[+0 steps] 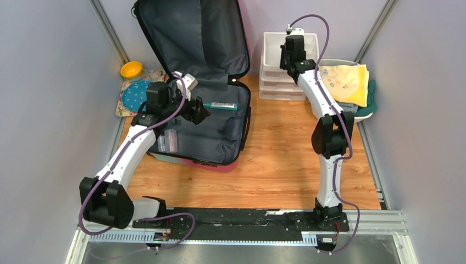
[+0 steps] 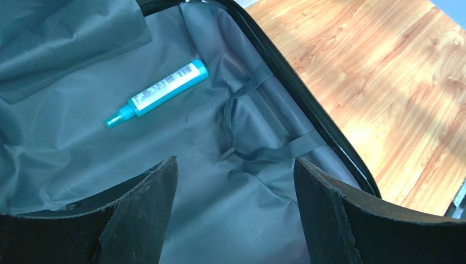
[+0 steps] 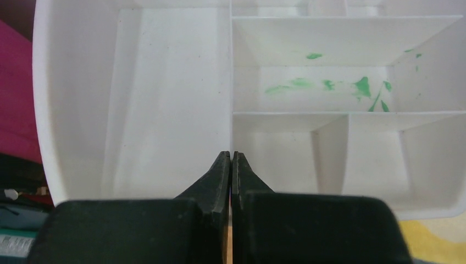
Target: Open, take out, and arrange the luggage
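The luggage (image 1: pixel 217 140) lies open at the table's left, lid propped up at the back, dark grey lining (image 2: pixel 181 137) showing. A teal tube (image 1: pixel 223 105) lies inside it, also in the left wrist view (image 2: pixel 159 92). Two small clear bottles (image 1: pixel 168 141) sit near its left side. My left gripper (image 1: pixel 201 113) hovers open and empty over the lining (image 2: pixel 235 165), the tube ahead to its left. My right gripper (image 1: pixel 290 48) is shut and empty above the white drawer organiser (image 1: pixel 288 69), over its compartments (image 3: pixel 231 157).
A white basin (image 1: pixel 362 113) with yellow and teal cloths (image 1: pixel 346 82) stands at the right. A yellow bowl (image 1: pixel 132 69) and a dotted blue plate (image 1: pixel 134 94) sit on a mat at the left. Grey straps (image 2: pixel 264 148) lie loose on the lining. Walls close both sides.
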